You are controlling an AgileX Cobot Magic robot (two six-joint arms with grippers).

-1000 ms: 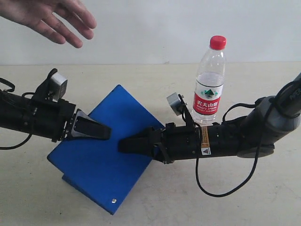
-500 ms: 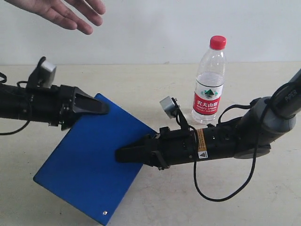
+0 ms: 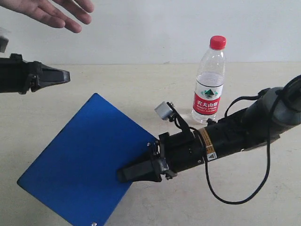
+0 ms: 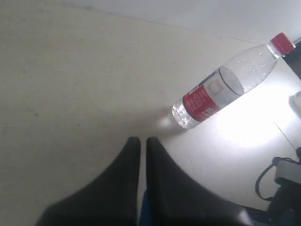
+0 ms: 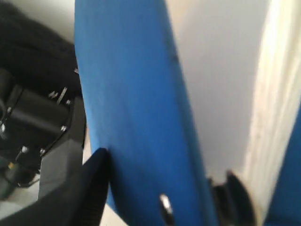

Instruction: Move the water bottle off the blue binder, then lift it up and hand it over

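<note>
The water bottle (image 3: 208,84) stands upright on the beige table, off the blue binder and to its right; it also shows in the left wrist view as the bottle (image 4: 221,89). The blue binder (image 3: 84,160) hangs tilted, held by its right edge. My right gripper (image 3: 123,175) is shut on that edge; in the right wrist view the binder (image 5: 141,103) fills the space between the right gripper (image 5: 164,169) fingers. My left gripper (image 3: 67,74) is shut on nothing, up at the far left, apart from the binder. Its tips (image 4: 143,140) point toward the bottle.
A person's open hand (image 3: 51,12) hovers at the upper left, above my left arm. The table (image 3: 141,80) runs back to a white wall. My right arm and its black cable (image 3: 235,197) lie just in front of the bottle.
My left gripper has risen and pulled back to the left, away from the binder. The binder has swung lower and leftward in my right gripper. The bottle has not moved.
</note>
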